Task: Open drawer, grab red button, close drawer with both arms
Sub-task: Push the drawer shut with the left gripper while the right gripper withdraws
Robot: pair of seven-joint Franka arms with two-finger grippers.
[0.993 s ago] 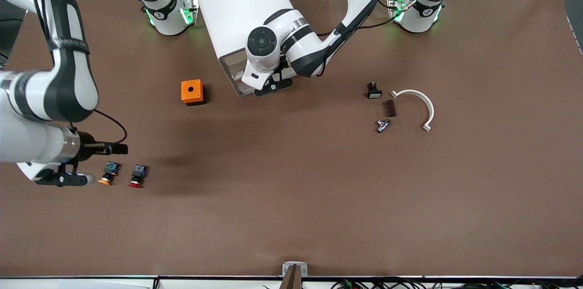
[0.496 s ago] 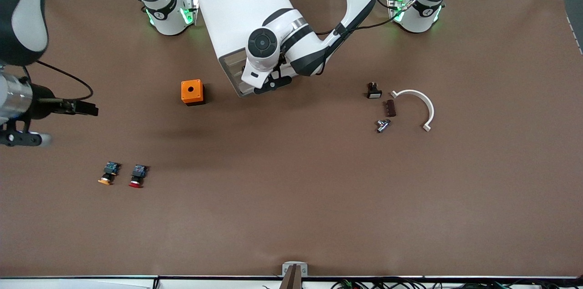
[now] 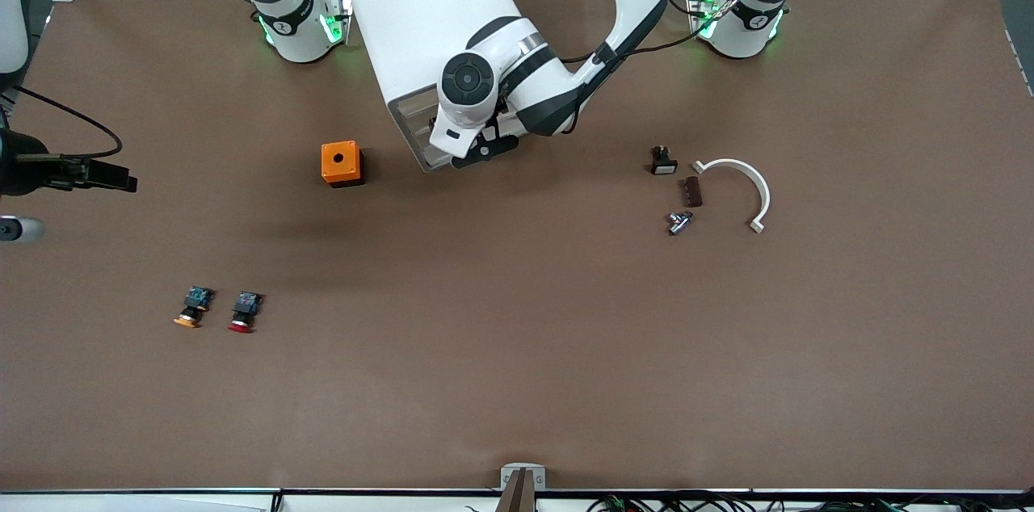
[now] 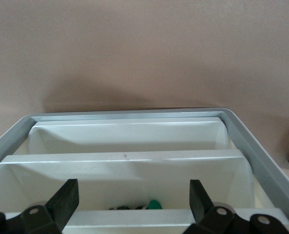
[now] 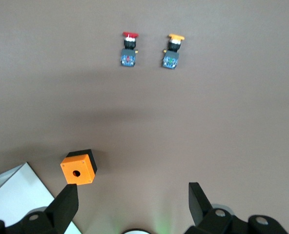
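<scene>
Red-capped, the button lies on the brown table at the lower left of the front view, just beside an orange-capped button. The left gripper sits at the white drawer unit top centre, jaws apart. The right gripper hangs at the left edge, jaws apart and empty. Risk: the twin buttons lie so close that a careless descent could seize the orange one or knock both.
</scene>
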